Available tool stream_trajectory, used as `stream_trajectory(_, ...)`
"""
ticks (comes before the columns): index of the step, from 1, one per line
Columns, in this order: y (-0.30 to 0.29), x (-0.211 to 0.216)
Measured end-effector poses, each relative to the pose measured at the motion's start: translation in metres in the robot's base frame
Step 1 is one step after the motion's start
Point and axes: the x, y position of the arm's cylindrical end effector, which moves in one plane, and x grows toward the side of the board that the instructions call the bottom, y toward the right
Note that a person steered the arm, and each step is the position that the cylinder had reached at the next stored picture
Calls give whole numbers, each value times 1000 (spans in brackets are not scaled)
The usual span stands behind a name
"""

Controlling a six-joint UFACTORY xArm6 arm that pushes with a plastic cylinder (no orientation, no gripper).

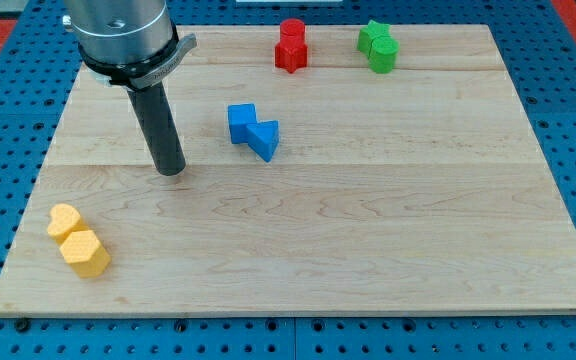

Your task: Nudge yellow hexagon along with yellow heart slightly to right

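My tip (171, 170) rests on the wooden board (368, 240), well above the yellow heart (63, 220) and yellow hexagon (86, 253), which touch near the bottom-left corner. Blue blocks (254, 130) lie right of it; red blocks (291, 45) and green blocks (378, 46) sit at the top.

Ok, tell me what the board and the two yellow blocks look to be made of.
Board: pale wood, going by the visible grain and plank seams, smooth matte finish. Yellow heart and yellow hexagon: solid uniform colour, no grain, slight sheen; probably plastic or painted wood.
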Motion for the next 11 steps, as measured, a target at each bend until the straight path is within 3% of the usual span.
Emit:
stream_trajectory(3,-15,-1)
stream_trajectory(4,-84,-13)
stream_trajectory(6,-157,44)
stream_trajectory(7,-154,79)
stream_trajectory(10,-90,121)
stream_trajectory(11,4,124)
